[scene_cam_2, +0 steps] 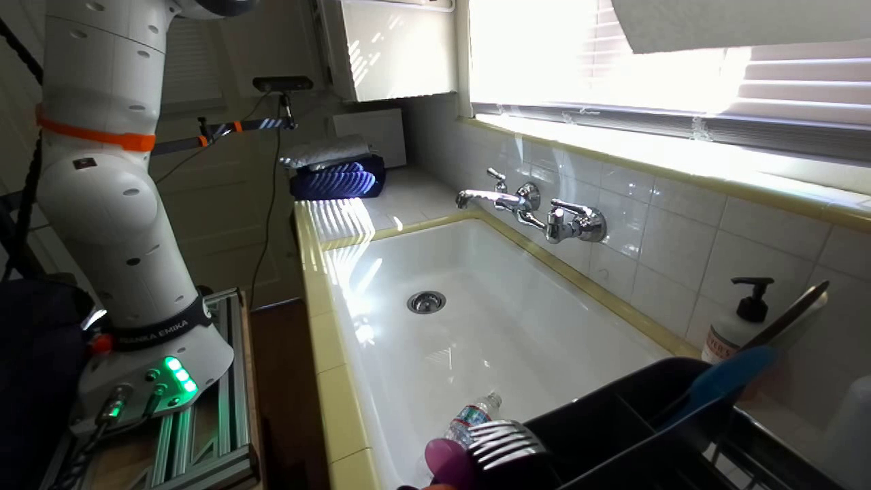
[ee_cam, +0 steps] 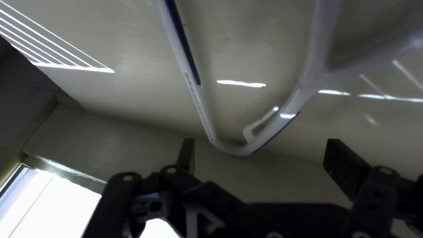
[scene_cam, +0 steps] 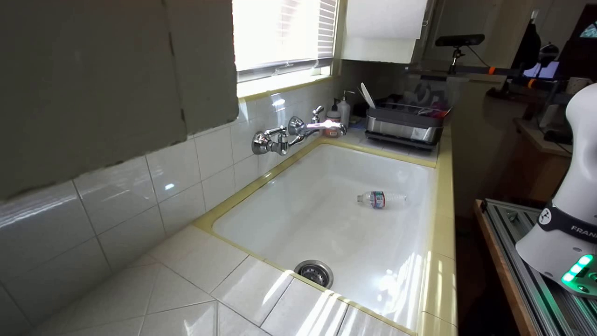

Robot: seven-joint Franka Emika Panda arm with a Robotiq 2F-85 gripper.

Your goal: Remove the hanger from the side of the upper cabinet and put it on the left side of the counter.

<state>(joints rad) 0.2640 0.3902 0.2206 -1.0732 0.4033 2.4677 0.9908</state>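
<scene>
In the wrist view the whitish hanger [ee_cam: 198,102], with dark strips along it, hangs against a pale flat surface. Its rounded corner, with a small inner hook, points toward my gripper [ee_cam: 261,148]. The gripper is open and empty; the corner appears between and slightly beyond the fingertips, touching neither. In an exterior view the hanger's lower bar [scene_cam_2: 408,6] shows at the top edge, at the side of the white upper cabinet [scene_cam_2: 405,58]; the rest is cut off. The white tiled counter shows in both exterior views [scene_cam: 186,294] [scene_cam_2: 412,197]. The gripper is outside both exterior views.
A white sink basin [scene_cam: 326,200] holds a plastic bottle [scene_cam: 380,199]. A dark blue bundle [scene_cam_2: 340,177] lies on the counter beyond the sink. A chrome faucet [scene_cam_2: 517,204] projects from the wall. A dish rack [scene_cam: 406,123] stands at the sink's opposite end. A window [scene_cam_2: 544,54] adjoins the cabinet.
</scene>
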